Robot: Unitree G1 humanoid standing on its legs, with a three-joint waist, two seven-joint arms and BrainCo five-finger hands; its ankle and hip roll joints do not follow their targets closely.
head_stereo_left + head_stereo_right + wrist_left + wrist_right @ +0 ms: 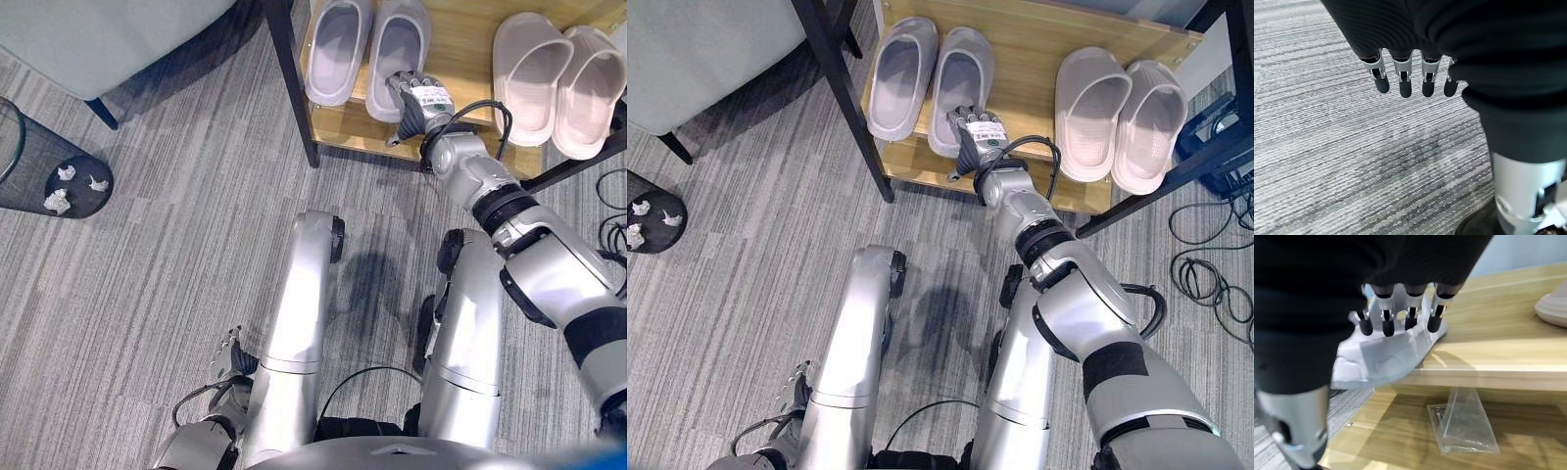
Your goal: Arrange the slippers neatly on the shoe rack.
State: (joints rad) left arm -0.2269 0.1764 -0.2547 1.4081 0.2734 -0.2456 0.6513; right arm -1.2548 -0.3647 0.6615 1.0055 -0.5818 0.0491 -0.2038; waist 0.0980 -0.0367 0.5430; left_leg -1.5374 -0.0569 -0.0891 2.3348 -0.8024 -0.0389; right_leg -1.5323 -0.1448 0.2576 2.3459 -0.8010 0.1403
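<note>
Slippers (370, 54), four, sit on rack (460, 39); right robot hand (419, 101), fingers straight, touches one.

Two pairs of slippers sit on a wooden shoe rack (1029, 44) with a dark frame. The grey pair (929, 76) lies side by side at the left, toes pointing away; the right one's heel overhangs the shelf's front edge. The beige pair (1122, 108) lies together at the right.
</note>
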